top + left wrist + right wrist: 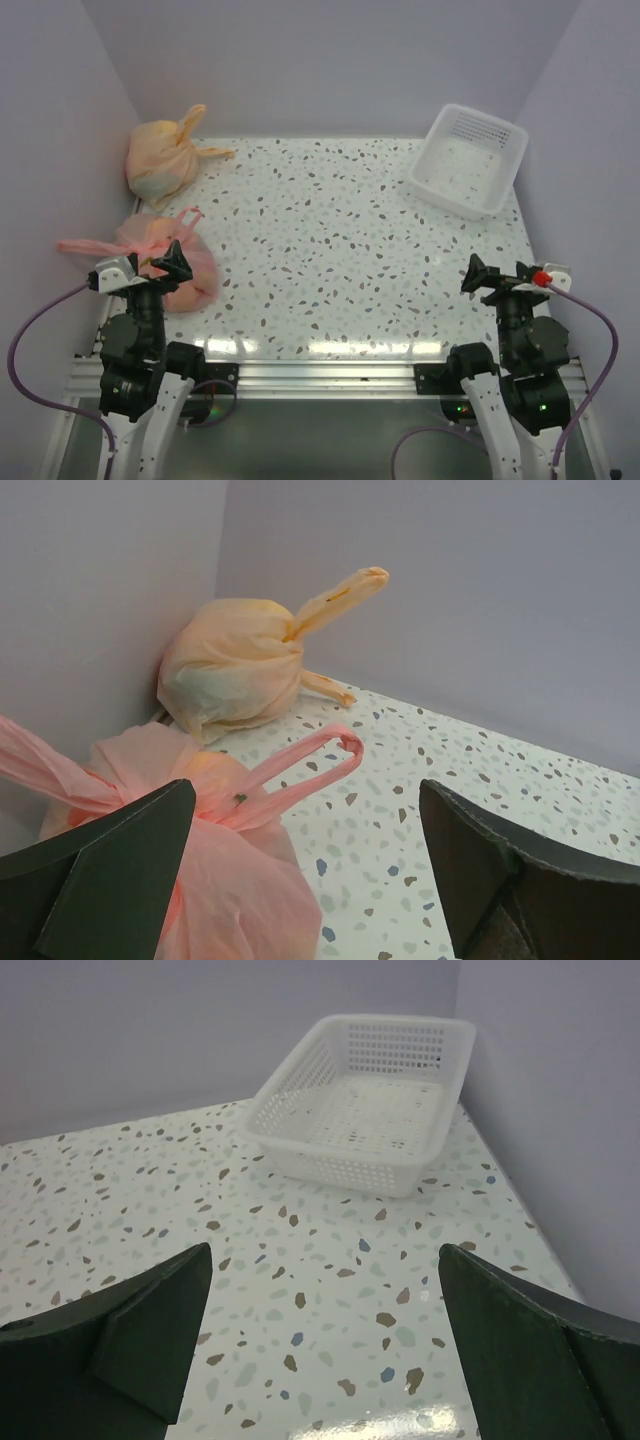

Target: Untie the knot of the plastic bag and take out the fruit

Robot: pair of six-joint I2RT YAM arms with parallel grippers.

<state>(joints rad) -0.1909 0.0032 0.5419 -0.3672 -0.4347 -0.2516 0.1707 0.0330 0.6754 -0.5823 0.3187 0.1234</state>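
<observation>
The plastic bag (160, 165) sits bunched and rounded in the corner where two walls meet, on the bench (330, 250); the knot (185, 143) is tied at its top, one handle ear sticking upward and the other lying out flat on the bench to the bag's right.

Just nearer than the plastic bag lies a pink bag (175, 255), its own handles tied; the left pincer (165, 262) hangs over this pink bag, well short of the plastic bag, spread wide and gripping nothing, its arm folded upright above its base. The right pincer (480, 275) is far to the plastic bag's right and nearer, likewise spread and empty; a white basket (460, 170) stands well to the bag's right, level with it.

The left wrist view alone shows the plastic bag (235, 670) side-on, a dull greenish shade through its film, with the knot (292, 635) pinched tight and the pink bag (220, 880) between the left pincer (307, 790) fingers; the right wrist view shows only the basket (350, 1170) beyond the right pincer (325, 1255).

The bench is pale speckled terrazzo; the walls (330, 60) are plain lavender-grey.
</observation>
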